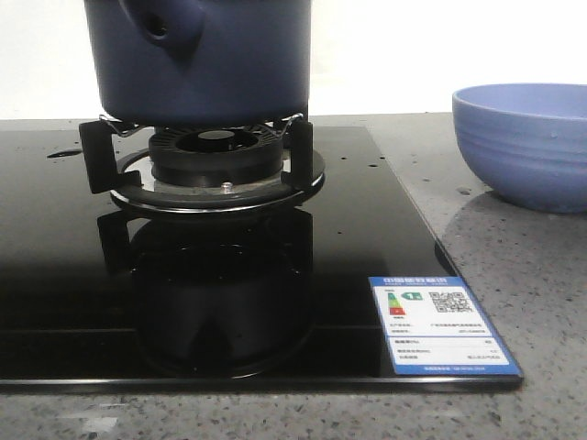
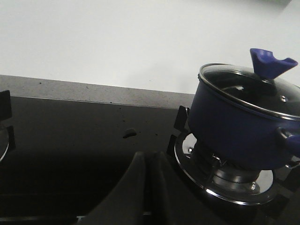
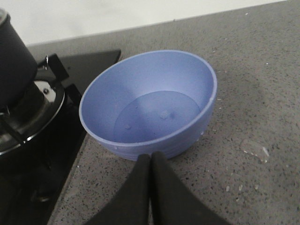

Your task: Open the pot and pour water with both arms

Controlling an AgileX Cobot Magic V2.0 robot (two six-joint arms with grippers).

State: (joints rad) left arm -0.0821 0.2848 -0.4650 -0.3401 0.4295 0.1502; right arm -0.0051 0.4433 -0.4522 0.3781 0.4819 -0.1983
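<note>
Both pairs of jaws are pressed together on nothing: the left gripper (image 2: pixel 149 187) hangs over the black cooktop (image 2: pixel 70 140) well to the side of the pot (image 2: pixel 239 131), and the right gripper (image 3: pixel 151 183) hovers just beside the bowl (image 3: pixel 150 105). Taking the pot as landmark, it sits on the burner stand (image 1: pixel 215 170), its glass lid (image 2: pixel 253 86) on, the blue knob (image 2: pixel 271 63) on top; the bowl stands apart from it on the grey bench (image 3: pixel 243 84). Judging the risks: the lid is not yet off, and a glass lid lifted by a small knob could slip and fall; the pot, lifted by its stub handle (image 1: pixel 165 23), may tilt and spill; droplets (image 3: pixel 255 150) already lie near the bowl. Counted: one cooktop, one pot, one bowl, one lid, two grippers.
</note>
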